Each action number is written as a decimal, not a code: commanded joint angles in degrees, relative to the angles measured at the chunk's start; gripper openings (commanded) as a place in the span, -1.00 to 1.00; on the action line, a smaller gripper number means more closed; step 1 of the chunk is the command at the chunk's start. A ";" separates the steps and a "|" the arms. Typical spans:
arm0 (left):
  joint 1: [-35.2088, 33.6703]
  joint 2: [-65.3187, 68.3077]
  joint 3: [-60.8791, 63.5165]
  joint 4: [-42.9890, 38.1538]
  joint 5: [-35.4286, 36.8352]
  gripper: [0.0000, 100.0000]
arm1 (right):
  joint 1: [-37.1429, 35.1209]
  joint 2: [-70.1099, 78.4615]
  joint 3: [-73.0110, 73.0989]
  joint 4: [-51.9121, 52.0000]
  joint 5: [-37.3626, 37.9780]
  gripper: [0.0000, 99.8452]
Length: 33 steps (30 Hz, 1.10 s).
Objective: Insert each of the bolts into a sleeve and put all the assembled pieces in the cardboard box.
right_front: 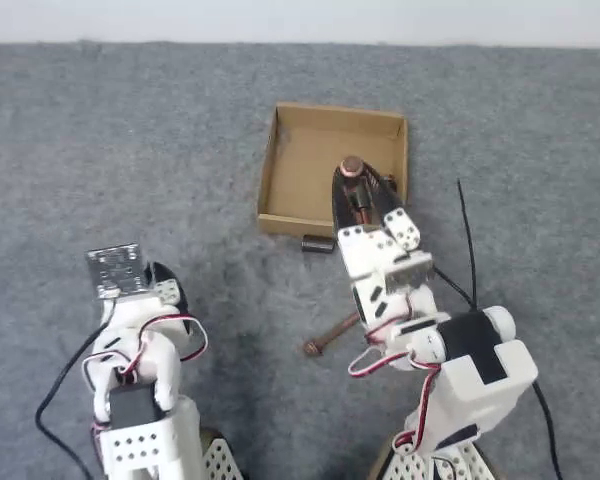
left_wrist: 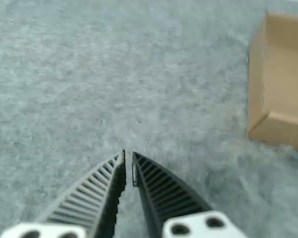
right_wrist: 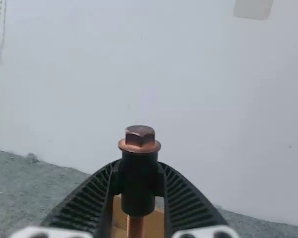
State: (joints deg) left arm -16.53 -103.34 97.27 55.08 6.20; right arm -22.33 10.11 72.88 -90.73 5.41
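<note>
Right gripper (right_wrist: 138,169) clenched on sleeve (right_wrist: 138,191) (bolt (right_wrist: 139,139) through it, head past fingertips), over cardboard box (right_front: 335,112). Left gripper (left_wrist: 128,161) pinched shut, empty, well apart from box. Loose sleeve (right_front: 318,243) just beside box's outer wall; loose bolt (right_front: 330,335) farther off.

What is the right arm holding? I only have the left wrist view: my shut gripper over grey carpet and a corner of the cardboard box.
Observer: The right gripper is shut on an assembled piece, held over the cardboard box.
Operator: Anything loose outside the box?
Observer: One loose bolt lies on the carpet beside the right arm.
Operator: Is that all?
Observer: No, a black sleeve lies just outside the box's near wall.
</note>
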 commanded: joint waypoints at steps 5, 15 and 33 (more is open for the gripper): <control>1.14 -0.53 -0.66 0.70 -0.70 -0.95 | 1.01 -2.95 -12.84 15.60 0.79 -0.99; 1.14 -0.53 -0.66 0.62 -0.79 -0.95 | 0.57 -2.95 -27.78 45.58 0.79 -0.99; 1.14 -0.53 -0.66 0.62 -0.79 -0.95 | 0.57 -2.24 -56.44 103.25 0.35 -0.99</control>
State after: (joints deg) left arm -15.65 -103.34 97.27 55.78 5.93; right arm -22.07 10.29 24.00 5.19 5.41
